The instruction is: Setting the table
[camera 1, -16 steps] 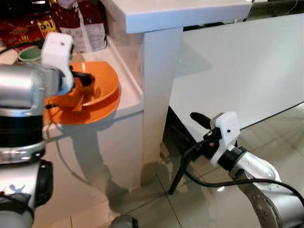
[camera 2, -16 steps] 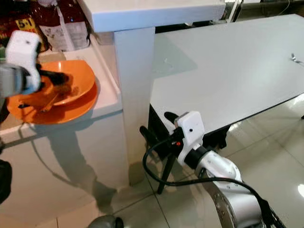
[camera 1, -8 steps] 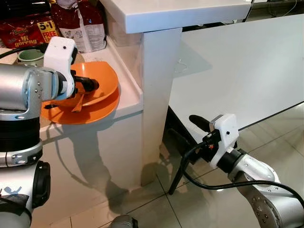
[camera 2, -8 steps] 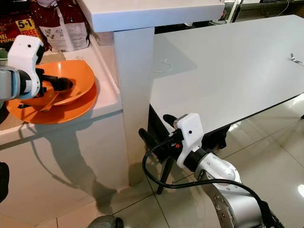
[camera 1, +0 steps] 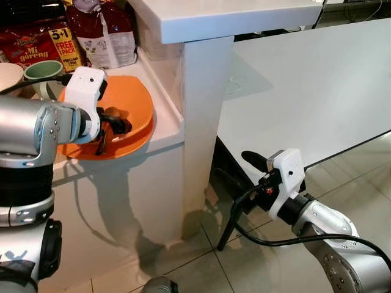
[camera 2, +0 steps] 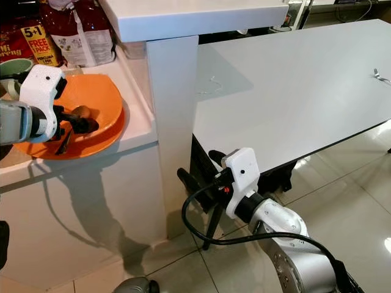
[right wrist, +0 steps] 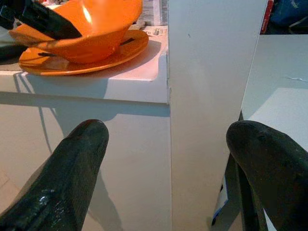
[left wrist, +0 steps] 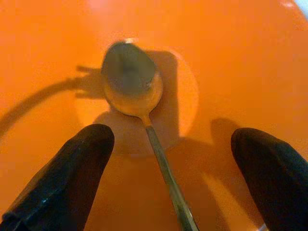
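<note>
Orange bowl: on orange plate, partly hidden by left gripper.
Spoon: inside; handle cut off.
Left gripper: fingers wide.
Right gripper: low, fingers wide.

I count one orange bowl sitting on one orange plate, and one spoon lying inside the bowl. Behind them stand two cups: one green and one white. There are two food packets at the back, one red noodle pack and one dark red and white bag. I have two end effectors: my left end effector and my right end effector, each with two black fingers spread apart. One large white desk stands to my right.
</note>
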